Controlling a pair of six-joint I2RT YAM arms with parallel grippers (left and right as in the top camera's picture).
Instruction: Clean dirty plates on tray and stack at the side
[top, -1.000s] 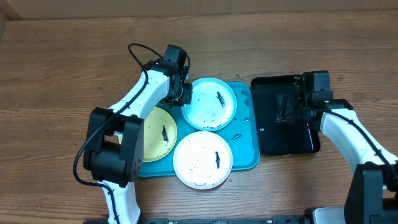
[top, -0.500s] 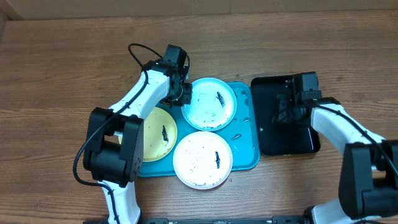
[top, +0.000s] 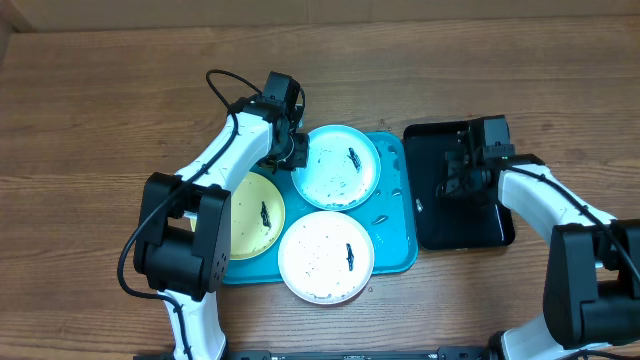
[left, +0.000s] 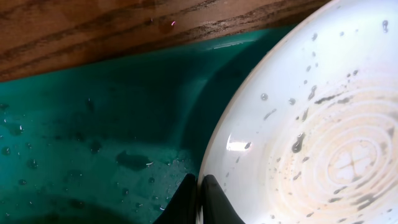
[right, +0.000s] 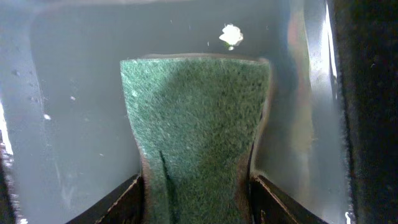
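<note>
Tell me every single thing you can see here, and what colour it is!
Light blue plate: one, light blue with dark smears, at the back of the turquoise tray.
Yellow-green plate: one, yellow-green with a dark smear, at the left end of the tray, partly under the left arm.
White plate: one, white with specks and a dark smear, at the tray's front edge.
Turquoise tray: one, turquoise and wet, in the middle of the table.
Black tray: one, glossy black, right of the turquoise tray.
Green sponge: one, green, over the black tray.
Wooden table: one, brown, under everything.
Left claw: one, dark, pinching the light blue plate's rim.
Right claw: one, dark, open around the green sponge.
</note>
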